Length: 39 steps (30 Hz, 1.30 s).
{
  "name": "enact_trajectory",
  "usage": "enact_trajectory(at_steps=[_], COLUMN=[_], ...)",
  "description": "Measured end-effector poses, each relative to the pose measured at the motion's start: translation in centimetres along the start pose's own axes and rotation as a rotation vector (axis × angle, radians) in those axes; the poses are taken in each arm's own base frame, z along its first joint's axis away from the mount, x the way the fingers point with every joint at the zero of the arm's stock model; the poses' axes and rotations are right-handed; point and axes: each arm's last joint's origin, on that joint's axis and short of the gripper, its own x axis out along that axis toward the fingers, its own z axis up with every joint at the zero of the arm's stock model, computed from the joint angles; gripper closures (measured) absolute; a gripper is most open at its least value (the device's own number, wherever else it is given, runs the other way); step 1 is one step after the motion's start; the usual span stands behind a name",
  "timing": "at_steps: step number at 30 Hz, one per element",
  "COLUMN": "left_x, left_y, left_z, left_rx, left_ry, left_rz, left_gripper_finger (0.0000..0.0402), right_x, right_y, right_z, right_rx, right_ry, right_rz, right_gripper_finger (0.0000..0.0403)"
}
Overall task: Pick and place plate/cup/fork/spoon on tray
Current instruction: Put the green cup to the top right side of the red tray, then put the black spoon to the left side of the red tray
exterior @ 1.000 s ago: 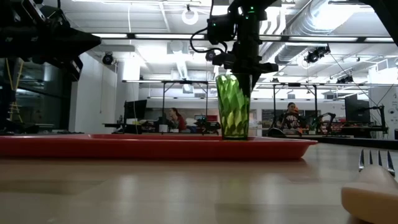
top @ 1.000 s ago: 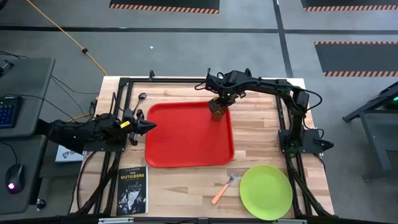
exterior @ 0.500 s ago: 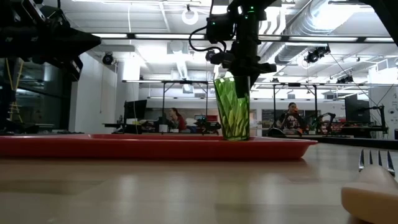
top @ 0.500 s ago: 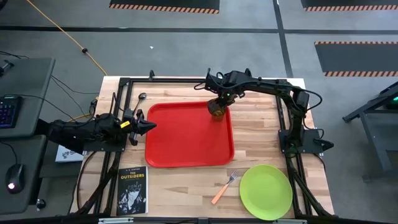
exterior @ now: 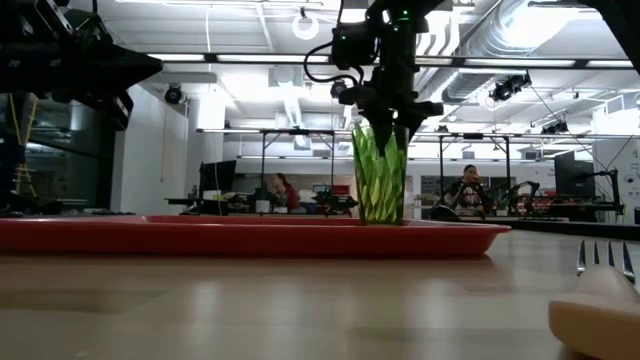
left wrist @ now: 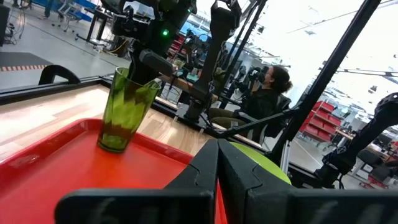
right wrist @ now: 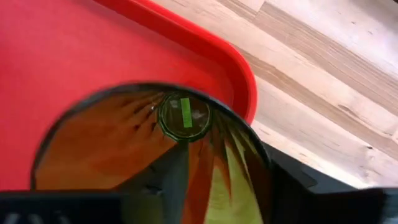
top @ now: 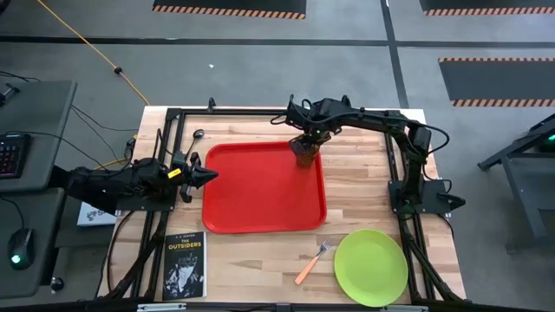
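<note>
The olive-green cup [top: 303,154] [exterior: 380,175] stands upright on its base in the far right corner of the red tray [top: 251,204]. My right gripper [top: 305,139] [right wrist: 230,180] hangs over it, open, one finger inside the cup and one outside. My left gripper [top: 208,176] [left wrist: 217,162] is shut and holds nothing, level at the tray's left edge. The lime-green plate [top: 370,267] and the orange-handled fork [top: 314,260] lie on the table near the front right. The dark spoon [top: 195,139] lies at the far left. My right gripper comes from above, pointing down, and straddles the cup's wall at the rim [right wrist: 258,155]. One finger [right wrist: 168,180] is inside the cup and one [right wrist: 292,180] outside. The cup stands upright on the tray. Whether either finger still touches the wall, I cannot tell.
A black book [top: 184,264] lies at the front left of the table. Black frame rails [top: 408,173] run along the table's left, far and right sides. Most of the tray's floor is bare. People sit in the room beyond the table.
My right gripper has spread its fingers at the cup's rim while staying over the tray's far right corner. The cup leaned slightly half a second ago and now stands upright again on the tray.
</note>
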Motion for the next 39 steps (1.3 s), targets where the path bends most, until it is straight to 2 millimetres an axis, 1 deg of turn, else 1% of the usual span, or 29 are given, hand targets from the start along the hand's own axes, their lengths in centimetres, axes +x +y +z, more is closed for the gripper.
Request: enact_trajectory(at_steps=[4, 9, 14, 20, 24, 28, 31, 33, 35, 39], left_x=[0.0, 0.0, 0.0, 0.0, 0.0, 0.0, 0.0, 0.0, 0.0, 0.0], left_y=[0.0, 0.0, 0.0, 0.0, 0.0, 0.0, 0.0, 0.0, 0.0, 0.0], left_z=[0.0, 0.0, 0.0, 0.0, 0.0, 0.0, 0.0, 0.0, 0.0, 0.0], left_rx=[0.0, 0.0, 0.0, 0.0, 0.0, 0.0, -0.001, 0.0, -0.001, -0.001], left_ry=[0.0, 0.0, 0.0, 0.0, 0.0, 0.0, -0.001, 0.0, 0.0, 0.0], left_rz=[0.0, 0.0, 0.0, 0.0, 0.0, 0.0, 0.0, 0.0, 0.0, 0.0], left_gripper_finger=[0.0401, 0.0401, 0.0401, 0.0402, 0.0402, 0.0402, 0.0402, 0.0401, 0.0402, 0.0401], right_x=[-0.3, -1.7, -3.5, -5.7, -7.0, -9.2, -10.6, -11.3, -11.5, -11.4], right_y=[0.0, 0.2, 0.2, -0.2, -1.1, -3.0, -4.7, -6.3, -8.0, -11.1], right_z=[0.1, 0.5, 0.9, 1.2, 0.6, -1.5, -3.8, -6.0, -8.7, -14.0], right_rx=[-0.038, -0.056, -0.1, -0.161, -0.242, -0.252, -0.229, -0.186, -0.154, -0.058], right_ry=[0.0, -0.033, -0.078, -0.143, -0.113, -0.121, -0.163, -0.185, -0.197, -0.273], right_rz=[0.003, 0.023, 0.015, -0.06, -0.14, -0.271, -0.258, -0.229, -0.194, -0.019], right_gripper_finger=[0.02, 0.0176, 0.0171, 0.0171, 0.0171, 0.0171, 0.0171, 0.0171, 0.0171, 0.0171])
